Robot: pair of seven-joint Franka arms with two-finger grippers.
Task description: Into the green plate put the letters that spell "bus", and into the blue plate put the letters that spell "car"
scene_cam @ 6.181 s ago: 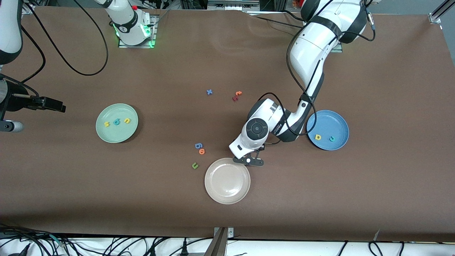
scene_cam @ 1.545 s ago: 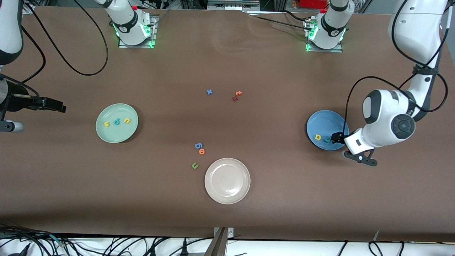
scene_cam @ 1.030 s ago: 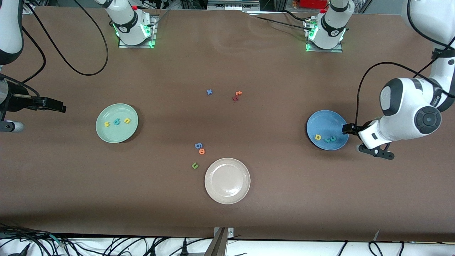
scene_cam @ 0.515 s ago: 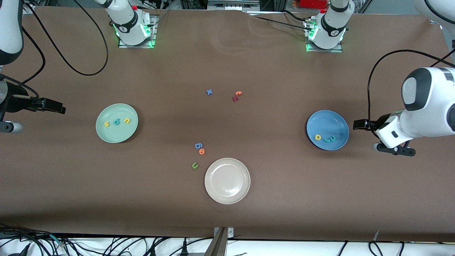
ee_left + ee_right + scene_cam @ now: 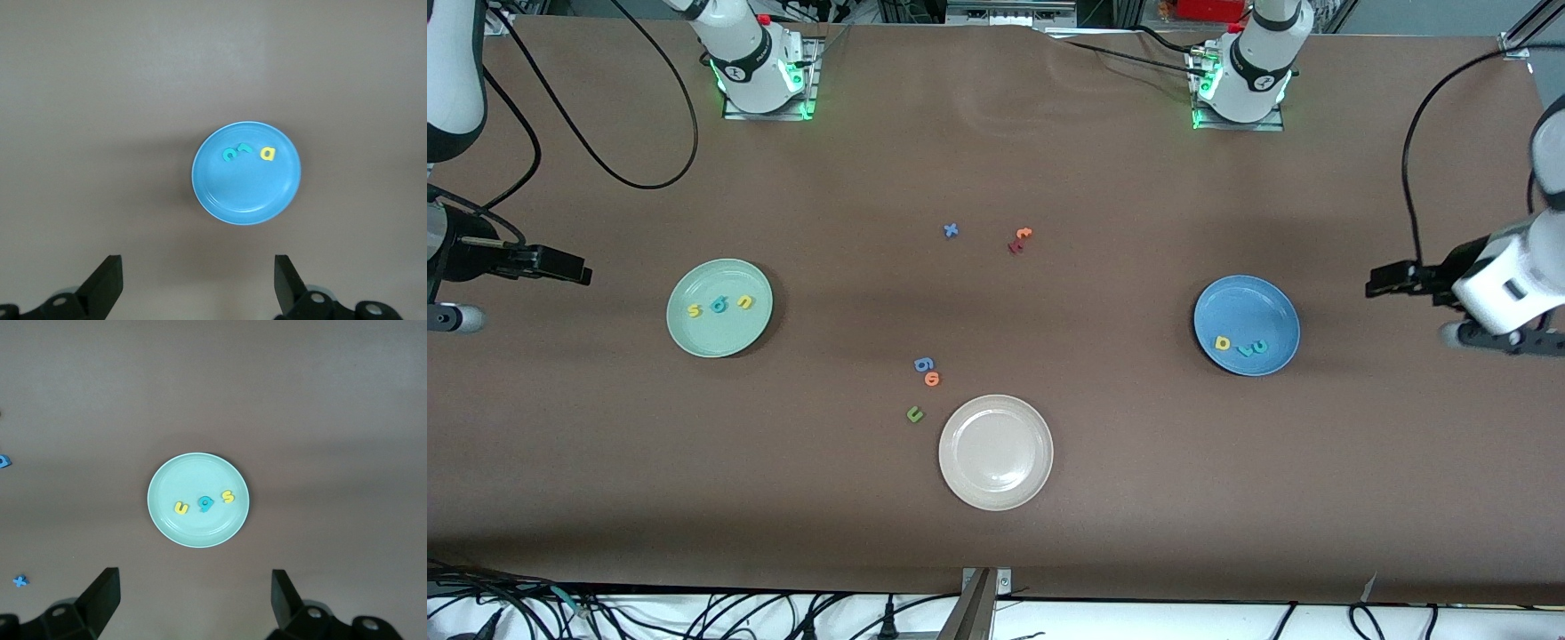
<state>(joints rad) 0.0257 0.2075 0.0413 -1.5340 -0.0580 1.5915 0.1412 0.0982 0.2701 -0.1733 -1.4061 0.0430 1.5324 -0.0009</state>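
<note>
Brown table (image 5: 1049, 160), wrist views show both grippers' spread fingers (image 5: 107, 283)

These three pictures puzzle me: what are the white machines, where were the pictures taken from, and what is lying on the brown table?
The white machines are two robot arms, each ending in a two-finger gripper. The wide picture comes from a high camera facing them. The other two come from cameras on the arms' wrists, looking down past open black fingers.

The left gripper hangs over the left arm's end of the table, the right gripper over the right arm's end. Both are open and hold nothing.

On the table, the round pale green plate holds three small foam letters, two yellow and one teal. The round blue plate holds one yellow and two teal letters. A round beige-white plate holds nothing. Loose foam letters lie beside it, and more lie nearer the arms' bases.
</note>
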